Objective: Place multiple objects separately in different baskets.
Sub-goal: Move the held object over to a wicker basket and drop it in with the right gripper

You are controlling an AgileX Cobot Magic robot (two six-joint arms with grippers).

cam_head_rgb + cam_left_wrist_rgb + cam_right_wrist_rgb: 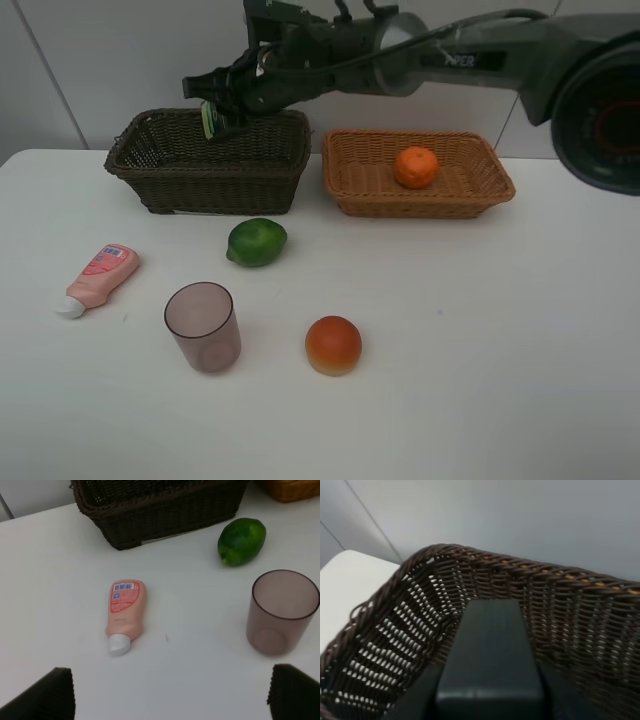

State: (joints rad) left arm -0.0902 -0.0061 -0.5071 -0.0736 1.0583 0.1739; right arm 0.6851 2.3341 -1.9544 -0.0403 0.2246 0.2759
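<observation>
My right claw [214, 113] clamps dark object [490, 652] over dark basket [200, 168]; only overhead shows mandarin [416, 167] in tan basket [430, 206].

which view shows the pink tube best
The left wrist view: the pink tube lies near the middle, label and white cap clear. The exterior high view shows it smaller; the right wrist view misses it.

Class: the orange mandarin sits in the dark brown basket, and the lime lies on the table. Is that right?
No. The mandarin sits in the light tan basket, not the dark brown one, as the exterior high view shows. The lime does lie on the table.
</observation>
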